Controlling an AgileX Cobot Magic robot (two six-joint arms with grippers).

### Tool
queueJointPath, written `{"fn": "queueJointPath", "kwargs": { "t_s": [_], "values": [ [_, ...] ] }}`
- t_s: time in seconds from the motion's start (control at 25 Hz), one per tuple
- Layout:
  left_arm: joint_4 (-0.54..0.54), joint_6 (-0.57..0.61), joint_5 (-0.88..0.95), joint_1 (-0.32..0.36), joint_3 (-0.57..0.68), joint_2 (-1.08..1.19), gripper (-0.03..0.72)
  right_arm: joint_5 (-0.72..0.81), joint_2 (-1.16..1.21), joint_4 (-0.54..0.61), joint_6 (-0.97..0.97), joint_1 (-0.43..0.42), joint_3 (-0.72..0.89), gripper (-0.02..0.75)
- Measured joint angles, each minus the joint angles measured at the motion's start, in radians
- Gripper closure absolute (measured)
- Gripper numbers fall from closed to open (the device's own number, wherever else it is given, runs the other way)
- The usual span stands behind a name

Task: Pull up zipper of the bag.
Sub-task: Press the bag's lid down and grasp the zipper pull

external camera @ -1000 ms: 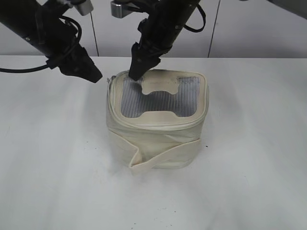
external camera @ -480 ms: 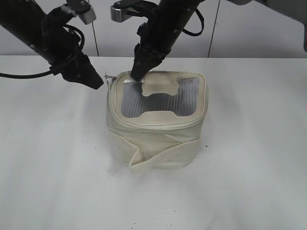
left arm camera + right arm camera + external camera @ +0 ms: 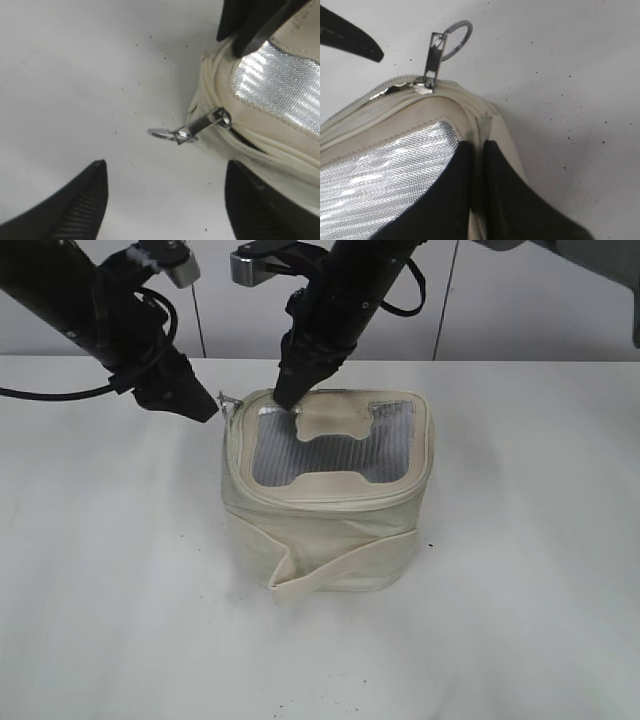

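On the white table (image 3: 520, 570), the right gripper (image 3: 287, 395), jaws nearly closed, presses the bag (image 3: 325, 495) rim while the left gripper (image 3: 165, 200), jaws wide, flanks the zipper (image 3: 190, 131) ring.

My left arm slants down from the upper left, its tool (image 3: 195, 405) low, tips aimed down and to the right. In its wrist view the two fingers (image 3: 80, 207) stand wide apart with nothing between them. My right arm drops steeply from top centre, leaning left, its tool (image 3: 287, 393) pointing down. In its wrist view those fingers (image 3: 452, 200) are pressed nearly together, only a thin slit showing.
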Motion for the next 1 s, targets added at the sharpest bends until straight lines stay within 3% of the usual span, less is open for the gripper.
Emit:
{"fn": "queueJointPath", "kwargs": {
  "t_s": [0.24,0.4,0.76,1.0],
  "values": [
    [0.024,0.038,-0.106,-0.032,0.0,0.008,0.118,0.0,0.0,0.0,0.002,0.0,0.0,0.697],
    [0.137,0.089,-0.174,-0.071,0.0,0.001,0.118,0.001,-0.001,0.0,0.003,0.0,0.0,0.7],
    [0.314,0.154,-0.202,-0.128,0.0,0.001,0.118,0.005,-0.001,-0.003,0.007,-0.005,0.0,0.7],
    [0.333,0.149,-0.156,-0.151,0.0,0.001,0.151,0.005,-0.001,-0.007,0.009,-0.013,0.0,0.7]
  ]
}}
